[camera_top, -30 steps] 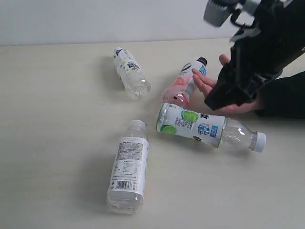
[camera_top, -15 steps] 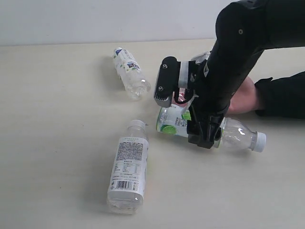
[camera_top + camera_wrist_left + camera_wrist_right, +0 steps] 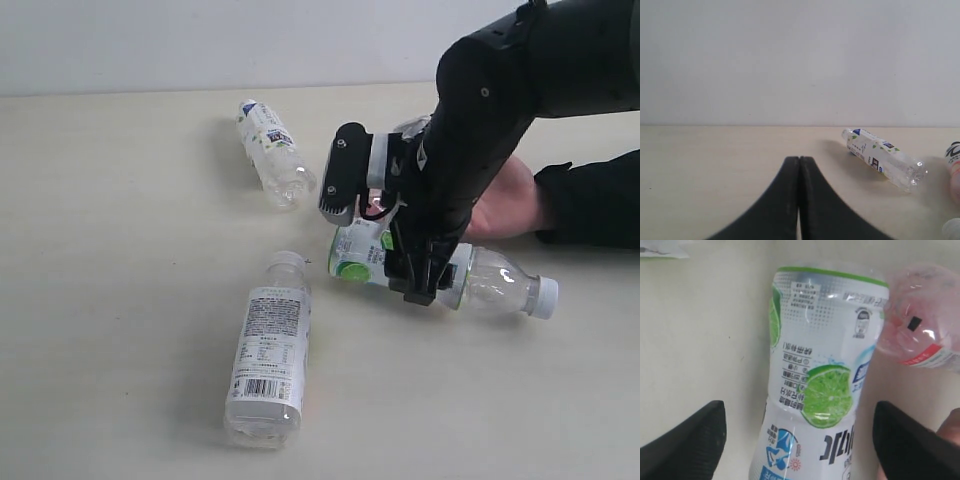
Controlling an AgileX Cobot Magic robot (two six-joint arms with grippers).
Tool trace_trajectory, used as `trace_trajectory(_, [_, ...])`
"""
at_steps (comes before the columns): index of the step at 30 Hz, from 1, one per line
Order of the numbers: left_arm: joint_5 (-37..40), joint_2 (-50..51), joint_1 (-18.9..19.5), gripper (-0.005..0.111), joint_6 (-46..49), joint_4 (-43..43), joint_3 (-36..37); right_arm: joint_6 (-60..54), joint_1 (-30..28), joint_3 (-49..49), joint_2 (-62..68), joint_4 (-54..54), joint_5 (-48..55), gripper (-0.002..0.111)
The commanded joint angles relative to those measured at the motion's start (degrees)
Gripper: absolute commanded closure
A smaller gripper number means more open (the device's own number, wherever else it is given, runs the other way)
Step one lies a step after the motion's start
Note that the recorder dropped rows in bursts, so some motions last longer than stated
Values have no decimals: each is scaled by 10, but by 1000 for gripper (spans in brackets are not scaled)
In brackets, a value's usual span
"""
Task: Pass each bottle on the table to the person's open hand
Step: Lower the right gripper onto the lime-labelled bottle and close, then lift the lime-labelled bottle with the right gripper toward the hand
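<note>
1. Worktop: a wide pale cream table (image 3: pixel 120 250) with faint wood grain; four bottles are laid on their sides on it.
2. Small clear plastic bottle with a green-and-white label (image 3: pixel 270 150) (image 3: pixel 882 157): found near the far edge, apart from the others.
3. Clear plastic bottle with a white label and white cap (image 3: pixel 268 350): placed toward the near edge, alone.
4. Clear plastic bottle with a green-lime label and white cap (image 3: pixel 495 285) (image 3: pixel 820 390): found right of centre, cap turned toward the right edge.
5. Pink plastic bottle (image 3: pixel 377 207) (image 3: pixel 920 325): set just beside the lime bottle's base, largely hidden by the arm.
6. Bare light-skinned human hand (image 3: pixel 510 205): extended from the right edge, partly covered by the arm.
7. Right gripper (image 3: pixel 420 285) (image 3: pixel 800 440): fingers are spread wide, one seen on each side of the lime bottle; no contact is seen.
8. Left gripper (image 3: pixel 799 200): fingers are pressed together, with nothing held.
</note>
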Motion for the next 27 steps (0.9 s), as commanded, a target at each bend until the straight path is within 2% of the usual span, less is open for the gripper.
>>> trace_trajectory(1, [-1,-4,-3,107,3,-5,2,18,1,-6,14,-15,-18,32])
trace_trajectory(10, [-1,-4,-3,107,3,-5,2,67,1,-6,46,-54,-35,32])
trace_trajectory(22, [-1,-4,-3,107,3,-5,2,67,1,-6,74,-54,-37,33])
trace_trajectory(24, [-1,-4,-3,107,3,-5,2,67,1,-6,74,-54,-35,35])
trace_trajectory(27, [-1,-4,-3,107,3,-5,2,67,1,-6,74,-53,-29,48])
